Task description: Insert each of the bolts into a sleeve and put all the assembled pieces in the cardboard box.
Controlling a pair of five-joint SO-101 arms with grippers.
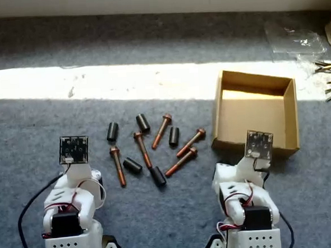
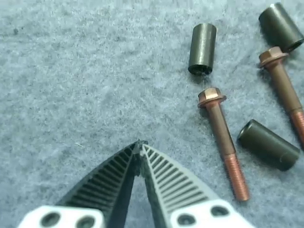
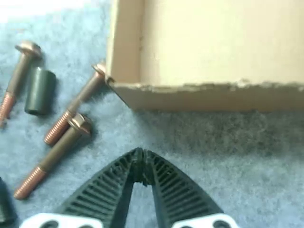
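**Closed and empty: left pincer and right pincer; all parts loose on the bench**

**Pincers.** In each wrist view the two ribbed fingers meet at their tips with nothing between them. In the high view the left arm stands at 7 o'clock and the right arm at 5 o'clock. Both point toward 12.

**Parts.** Five copper-coloured bolts and five dark sleeves lie scattered on the grey bench at the centre of the high view, between the arms and toward 12 o'clock from them.
- One sleeve lies at the threaded end of a bolt. Whether the tip enters it cannot be told.
- The remaining bolts and sleeves lie singly, unassembled.
- The left wrist view shows a bolt lying near the left pincer, flanked by two sleeves.

**Box.** The cardboard box sits at 3 o'clock of the scattered parts, open side up, its inner floor bare. All parts lie outside it.
- In the right wrist view its near wall stands just ahead of the right pincer.
- One bolt has its head just beside the box corner, with a second bolt close alongside.

**Other.** A clear plastic bag lies at 2 o'clock of the high view, well apart from the parts.
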